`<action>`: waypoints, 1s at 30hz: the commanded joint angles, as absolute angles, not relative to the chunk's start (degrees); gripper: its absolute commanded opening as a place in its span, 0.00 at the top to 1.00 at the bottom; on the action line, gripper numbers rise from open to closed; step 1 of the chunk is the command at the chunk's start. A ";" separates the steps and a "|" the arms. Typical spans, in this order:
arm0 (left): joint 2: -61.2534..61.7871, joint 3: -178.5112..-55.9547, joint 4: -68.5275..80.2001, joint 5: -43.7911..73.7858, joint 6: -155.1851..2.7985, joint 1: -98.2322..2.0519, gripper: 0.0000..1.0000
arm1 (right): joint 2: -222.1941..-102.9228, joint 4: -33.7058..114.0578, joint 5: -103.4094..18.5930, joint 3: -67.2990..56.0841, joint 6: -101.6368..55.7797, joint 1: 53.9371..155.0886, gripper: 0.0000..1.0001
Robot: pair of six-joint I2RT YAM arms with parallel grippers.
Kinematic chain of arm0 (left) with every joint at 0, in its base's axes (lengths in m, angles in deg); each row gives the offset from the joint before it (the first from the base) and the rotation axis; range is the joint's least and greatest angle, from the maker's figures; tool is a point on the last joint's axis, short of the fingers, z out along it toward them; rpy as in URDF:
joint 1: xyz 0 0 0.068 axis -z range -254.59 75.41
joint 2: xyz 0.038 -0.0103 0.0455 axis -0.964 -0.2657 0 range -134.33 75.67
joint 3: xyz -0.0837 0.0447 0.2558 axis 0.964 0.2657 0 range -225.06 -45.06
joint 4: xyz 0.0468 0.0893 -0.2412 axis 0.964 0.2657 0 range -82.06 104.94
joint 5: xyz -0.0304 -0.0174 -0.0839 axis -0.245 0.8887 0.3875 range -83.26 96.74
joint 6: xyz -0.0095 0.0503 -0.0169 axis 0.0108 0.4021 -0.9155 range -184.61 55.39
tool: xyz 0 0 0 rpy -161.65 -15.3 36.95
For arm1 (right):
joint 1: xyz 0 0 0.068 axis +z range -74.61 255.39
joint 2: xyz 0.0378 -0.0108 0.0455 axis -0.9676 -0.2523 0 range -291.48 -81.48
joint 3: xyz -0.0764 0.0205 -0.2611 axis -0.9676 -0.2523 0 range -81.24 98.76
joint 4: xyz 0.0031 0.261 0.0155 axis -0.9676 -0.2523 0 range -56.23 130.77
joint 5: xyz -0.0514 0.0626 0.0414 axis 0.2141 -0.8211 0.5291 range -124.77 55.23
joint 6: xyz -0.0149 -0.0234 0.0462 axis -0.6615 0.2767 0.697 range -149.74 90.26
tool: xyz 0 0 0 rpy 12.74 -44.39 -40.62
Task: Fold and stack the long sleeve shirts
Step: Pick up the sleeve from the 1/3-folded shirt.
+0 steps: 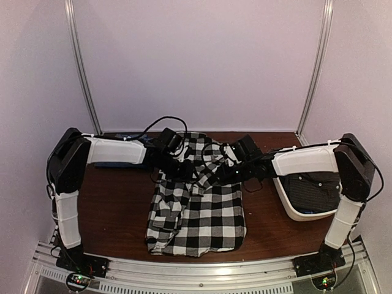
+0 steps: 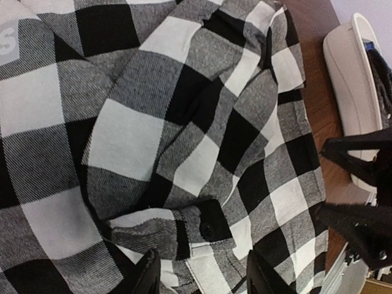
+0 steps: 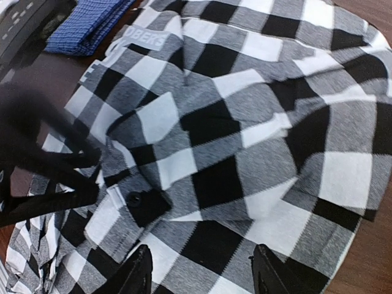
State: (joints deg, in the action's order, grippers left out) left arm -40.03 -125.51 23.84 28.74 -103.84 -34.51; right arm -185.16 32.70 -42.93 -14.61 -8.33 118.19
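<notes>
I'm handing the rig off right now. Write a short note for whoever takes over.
Both open: left gripper and right gripper hover over the checked shirt.
It lies in the middle of the table, partly folded, far end bunched. The blue shirt is at the far left and looks folded. The charcoal shirt is in the basket.
Left to do: finish the checked shirt, fold the charcoal shirt, stack all three.

Brown wooden table (image 1: 116,208). A black-and-white checked shirt (image 1: 202,208) lies rumpled and partly folded at its centre. A folded blue shirt (image 3: 92,24) rests at the far left. A white basket (image 1: 293,211) stands at the right.
</notes>
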 commanded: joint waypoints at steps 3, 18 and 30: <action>-41.68 -135.77 36.78 7.07 -99.18 -26.55 0.47 | -176.39 37.12 -41.79 -22.56 -2.44 113.81 0.43; -55.67 -155.15 55.05 -13.64 -96.99 -19.22 0.42 | -173.33 38.09 -41.17 -25.90 -2.15 111.59 0.42; -58.10 -155.36 54.15 -10.19 -96.33 -18.87 0.39 | -173.14 39.49 -42.30 -28.13 -1.89 110.18 0.42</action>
State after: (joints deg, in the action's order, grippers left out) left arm -56.81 -154.21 54.40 -10.50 -97.34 -19.19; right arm -174.80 37.85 -42.10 -27.13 -2.35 110.74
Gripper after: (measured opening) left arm 0.609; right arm 0.584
